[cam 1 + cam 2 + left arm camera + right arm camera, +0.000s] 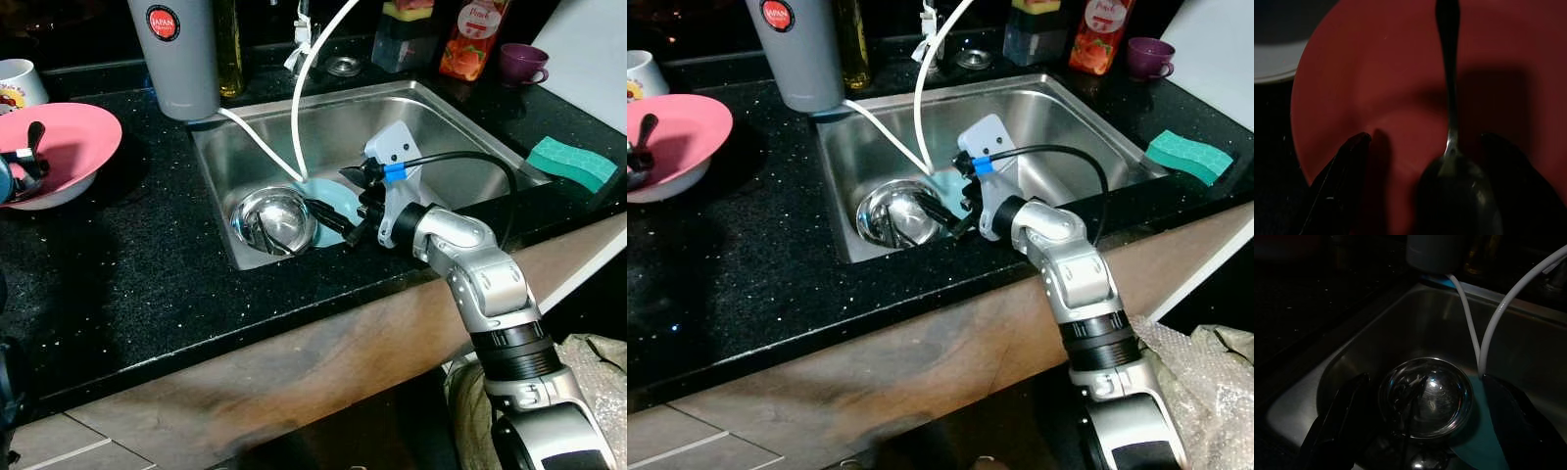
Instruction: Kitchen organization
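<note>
Reaching into the stainless steel sink [460, 122], you hold the right gripper [338, 223] spread wide over the shiny round steel bowl [274, 219] at its front left corner, so lower squarely before pinching its rim.

Black countertop [147, 264] bears pink bowl [73, 147], green sponge [572, 163], purple cup [521, 63].

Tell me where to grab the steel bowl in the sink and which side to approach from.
Take the steel bowl by its near right rim, one finger inside and one outside. It sits upright with its mouth up, in the sink's front left corner against the walls, on a teal plate. The right gripper, jaws open, is already on that freer side, so coming from above right seems best.
</note>
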Motion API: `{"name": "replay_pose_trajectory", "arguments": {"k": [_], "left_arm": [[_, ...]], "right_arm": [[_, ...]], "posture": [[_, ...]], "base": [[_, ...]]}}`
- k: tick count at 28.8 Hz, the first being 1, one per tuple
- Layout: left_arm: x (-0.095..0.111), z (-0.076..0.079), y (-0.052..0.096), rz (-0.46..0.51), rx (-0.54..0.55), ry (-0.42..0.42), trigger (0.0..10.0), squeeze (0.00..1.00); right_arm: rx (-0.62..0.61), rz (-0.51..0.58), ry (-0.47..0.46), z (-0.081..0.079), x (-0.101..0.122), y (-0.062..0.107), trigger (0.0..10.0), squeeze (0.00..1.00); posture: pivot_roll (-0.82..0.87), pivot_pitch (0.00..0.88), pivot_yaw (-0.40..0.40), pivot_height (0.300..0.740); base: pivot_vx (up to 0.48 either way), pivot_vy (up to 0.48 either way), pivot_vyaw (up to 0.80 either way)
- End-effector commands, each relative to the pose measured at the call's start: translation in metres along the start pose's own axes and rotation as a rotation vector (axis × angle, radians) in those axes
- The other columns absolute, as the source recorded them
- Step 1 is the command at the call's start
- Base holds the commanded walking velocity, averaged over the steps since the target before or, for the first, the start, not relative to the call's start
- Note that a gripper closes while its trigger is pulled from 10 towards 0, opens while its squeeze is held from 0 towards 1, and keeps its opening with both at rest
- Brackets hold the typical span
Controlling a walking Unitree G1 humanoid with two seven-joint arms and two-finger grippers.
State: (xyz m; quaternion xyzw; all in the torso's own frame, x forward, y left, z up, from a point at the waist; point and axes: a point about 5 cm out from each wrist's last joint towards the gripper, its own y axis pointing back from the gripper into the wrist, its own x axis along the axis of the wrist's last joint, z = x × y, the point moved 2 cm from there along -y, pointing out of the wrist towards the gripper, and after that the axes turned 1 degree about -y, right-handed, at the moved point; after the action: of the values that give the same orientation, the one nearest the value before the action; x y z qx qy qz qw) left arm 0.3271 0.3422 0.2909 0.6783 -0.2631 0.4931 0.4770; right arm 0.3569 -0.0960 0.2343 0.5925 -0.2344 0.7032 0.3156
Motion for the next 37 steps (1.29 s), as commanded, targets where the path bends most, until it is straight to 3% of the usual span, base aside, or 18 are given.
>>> {"name": "replay_pose_trajectory", "arguments": {"k": [1, 4, 6, 7, 8, 9, 27, 32, 35, 37], "left_arm": [[-0.005, -0.003, 0.001, -0.024, -0.005, 0.003, 10.0, 0.00], [-0.011, -0.001, -0.001, -0.050, -0.024, 0.010, 10.0, 0.00], [-0.017, 0.002, -0.002, -0.069, -0.049, 0.019, 4.3, 0.00], [-0.018, 0.003, -0.002, -0.071, -0.055, 0.023, 2.9, 0.00], [-0.018, 0.003, -0.002, -0.071, -0.055, 0.023, 2.9, 0.00], [-0.018, 0.003, -0.002, -0.067, -0.060, 0.025, 0.0, 0.00], [-0.004, 0.003, -0.001, 0.004, -0.073, 0.014, 0.0, 0.00], [0.019, 0.007, 0.003, 0.140, -0.086, 0.009, 0.0, 0.00], [0.023, 0.008, 0.004, 0.166, -0.090, 0.015, 0.0, 0.00], [0.038, 0.015, 0.009, 0.268, -0.108, -0.017, 0.0, 0.00]], "right_arm": [[0.010, -0.003, 0.006, -0.002, -0.002, 0.001, 10.0, 0.00], [0.011, -0.003, 0.007, -0.002, -0.001, 0.000, 10.0, 0.00], [0.010, -0.001, 0.008, -0.002, -0.001, 0.000, 10.0, 0.00], [0.010, -0.001, 0.008, -0.002, -0.001, 0.000, 10.0, 0.00], [0.010, -0.001, 0.008, -0.002, -0.001, 0.000, 10.0, 0.00], [0.010, 0.000, 0.009, -0.002, 0.000, 0.000, 10.0, 0.00], [0.004, 0.001, 0.010, 0.001, 0.001, -0.001, 10.0, 0.00], [0.000, 0.004, 0.012, 0.002, 0.002, -0.001, 10.0, 0.00], [-0.001, 0.004, 0.013, 0.002, 0.002, -0.001, 10.0, 0.00], [-0.008, 0.007, 0.014, 0.003, 0.003, -0.001, 10.0, 0.00]], "posture": [[0.04, 0.077, -0.036, 0.740], [0.04, 0.077, -0.036, 0.740], [0.04, 0.077, -0.036, 0.740], [0.04, 0.077, -0.036, 0.740], [0.04, 0.077, -0.036, 0.740], [0.04, 0.079, -0.035, 0.740], [0.04, 0.079, -0.036, 0.740], [0.04, 0.084, -0.037, 0.740], [0.04, 0.084, -0.037, 0.740], [0.04, 0.085, -0.035, 0.740]], "base": [[0.000, 0.000, 0.00], [0.000, 0.000, 0.00], [0.000, 0.000, 0.00], [0.000, 0.000, 0.00], [0.000, 0.000, 0.00], [0.000, 0.000, 0.00], [0.000, 0.000, 0.00], [0.000, 0.000, 0.00], [0.000, 0.000, 0.00], [0.000, 0.000, 0.00]]}}
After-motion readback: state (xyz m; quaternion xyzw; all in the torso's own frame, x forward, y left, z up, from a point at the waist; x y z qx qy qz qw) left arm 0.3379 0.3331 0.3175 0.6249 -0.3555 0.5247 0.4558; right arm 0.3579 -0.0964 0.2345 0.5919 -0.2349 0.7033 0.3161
